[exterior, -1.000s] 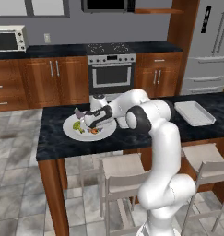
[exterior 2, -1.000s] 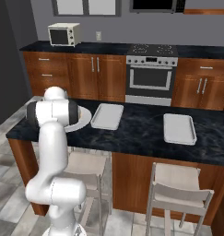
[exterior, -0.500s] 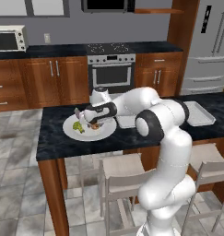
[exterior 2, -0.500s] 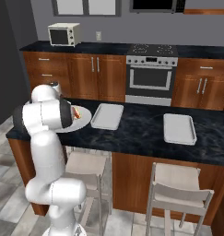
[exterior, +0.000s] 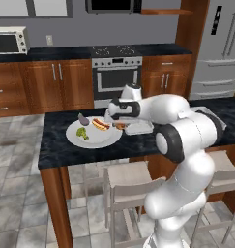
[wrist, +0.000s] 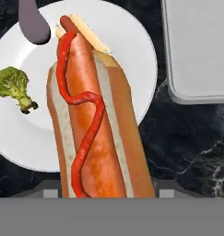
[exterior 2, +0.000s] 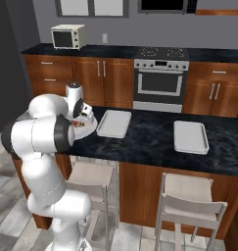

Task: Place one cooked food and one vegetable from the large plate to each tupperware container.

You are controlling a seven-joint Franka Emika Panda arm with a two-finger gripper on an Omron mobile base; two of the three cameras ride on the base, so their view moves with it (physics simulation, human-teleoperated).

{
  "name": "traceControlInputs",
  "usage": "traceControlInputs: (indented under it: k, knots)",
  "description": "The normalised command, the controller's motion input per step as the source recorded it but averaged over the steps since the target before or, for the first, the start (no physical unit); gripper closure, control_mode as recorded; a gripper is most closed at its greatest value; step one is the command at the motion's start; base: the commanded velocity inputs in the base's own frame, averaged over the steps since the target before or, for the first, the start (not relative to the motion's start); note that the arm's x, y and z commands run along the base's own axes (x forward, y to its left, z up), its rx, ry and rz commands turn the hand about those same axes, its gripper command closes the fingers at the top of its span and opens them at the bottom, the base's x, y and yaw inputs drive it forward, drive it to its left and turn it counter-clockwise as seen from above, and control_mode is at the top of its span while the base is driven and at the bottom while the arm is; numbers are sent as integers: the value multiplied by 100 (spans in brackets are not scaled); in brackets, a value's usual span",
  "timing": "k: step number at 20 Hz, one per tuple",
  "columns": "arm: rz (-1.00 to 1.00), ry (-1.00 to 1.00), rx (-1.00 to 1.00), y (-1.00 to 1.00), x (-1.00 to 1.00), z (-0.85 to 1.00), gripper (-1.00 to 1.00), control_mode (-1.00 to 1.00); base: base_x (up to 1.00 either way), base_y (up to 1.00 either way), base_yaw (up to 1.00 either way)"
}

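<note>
Right, the gripper [wrist: 109,192] has its jaws pinching the hot dog [wrist: 92,120] across the bun, over the plate's [wrist: 132,55] five o'clock rim. The broccoli [wrist: 13,85] sits at nine o'clock of it, the eggplant [wrist: 32,20] at eleven and the nearer tray [wrist: 201,46] at two. It looks light but soft and squashy, with slick sauce on top, so a gentle hold on the bun's sides near the middle seems safest.
</note>
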Motion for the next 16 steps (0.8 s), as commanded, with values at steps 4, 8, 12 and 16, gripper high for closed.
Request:
traceControlInputs:
  k: [4, 8, 12, 16]
  knots:
    - [-11, 0, -3, -76, 36, 14, 100, -100, 0, 0, 0]
    - [-2, 15, 0, -69, 64, 0, 100, -100, 0, 0, 0]
    - [2, 14, 0, -62, 72, -9, 100, -100, 0, 0, 0]
    - [1, 9, -1, -36, 69, -21, 100, -100, 0, 0, 0]
